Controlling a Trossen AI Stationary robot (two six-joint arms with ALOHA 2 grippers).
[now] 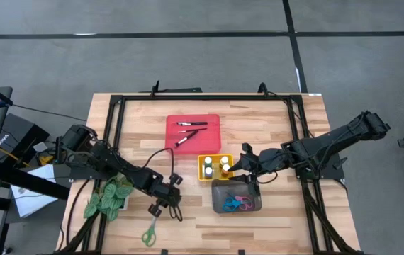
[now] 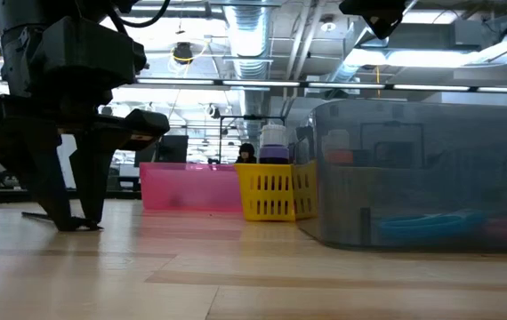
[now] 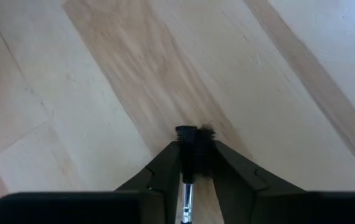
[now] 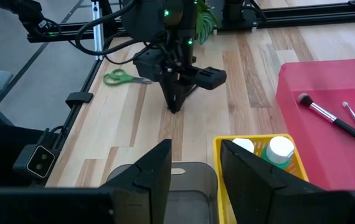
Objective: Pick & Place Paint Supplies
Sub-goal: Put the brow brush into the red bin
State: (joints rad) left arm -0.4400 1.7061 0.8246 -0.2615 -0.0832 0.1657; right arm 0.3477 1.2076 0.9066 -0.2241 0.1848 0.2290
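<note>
A thin paintbrush with a black bristle head (image 3: 193, 132) lies on the wooden table. My left gripper (image 3: 193, 144) is shut on it, fingers pointing steeply down, tips at the tabletop (image 2: 74, 222), left of the grey tray (image 1: 236, 196). My right gripper (image 4: 193, 155) hovers open over the yellow tray (image 1: 215, 167), which holds small paint bottles (image 4: 281, 149). Nothing is between its fingers. More brushes (image 1: 190, 131) lie in the red tray (image 1: 209, 120). Green-handled scissors (image 1: 149, 234) lie flat near the table's near edge. My left gripper pinches the paintbrush just behind its bristle head (image 3: 189, 158) between its two fingers. They come from above, slanting steeply down. The silver ferrule (image 3: 186, 193) runs back between the fingers, and the bristle head shows just past the fingertips at the tabletop.
A green leafy plant (image 1: 106, 198) lies at the table's left edge beside the left arm. The grey tray holds pink and blue scissors (image 1: 239, 205). A black frame (image 1: 117, 120) borders the tabletop. Bare wood lies between the left gripper and the trays.
</note>
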